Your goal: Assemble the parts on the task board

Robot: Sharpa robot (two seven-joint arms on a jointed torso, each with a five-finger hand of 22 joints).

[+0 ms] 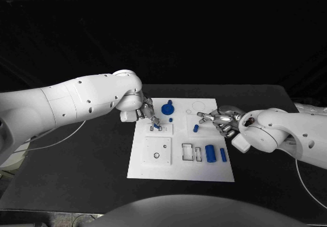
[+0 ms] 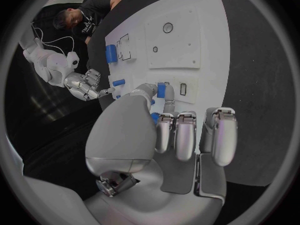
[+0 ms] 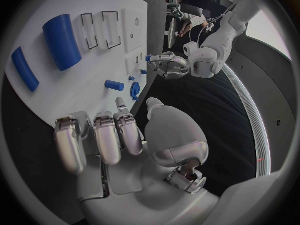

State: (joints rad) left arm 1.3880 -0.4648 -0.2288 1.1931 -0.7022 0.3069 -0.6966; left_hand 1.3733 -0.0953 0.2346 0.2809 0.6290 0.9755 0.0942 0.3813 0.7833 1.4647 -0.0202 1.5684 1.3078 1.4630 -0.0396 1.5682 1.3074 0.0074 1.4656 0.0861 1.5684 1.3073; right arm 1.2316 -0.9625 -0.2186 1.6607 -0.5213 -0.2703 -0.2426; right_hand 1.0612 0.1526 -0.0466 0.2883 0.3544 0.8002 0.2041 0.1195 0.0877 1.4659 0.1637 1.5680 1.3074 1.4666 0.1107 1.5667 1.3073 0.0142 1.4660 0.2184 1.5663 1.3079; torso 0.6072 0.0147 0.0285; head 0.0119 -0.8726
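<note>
My left hand point(image 1: 145, 113) pinches a small blue peg point(image 2: 160, 90) over the task board point(image 1: 180, 172); my right hand point(image 1: 221, 120) hovers empty, fingers apart. Most parts, I judge, lie unassembled.

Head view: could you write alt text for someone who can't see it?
Two white robot arms reach over a white task board on a black table. The left hand holds a small blue part at the board's far end, the right hand hovers opposite, and more blue parts lie on the board.
</note>
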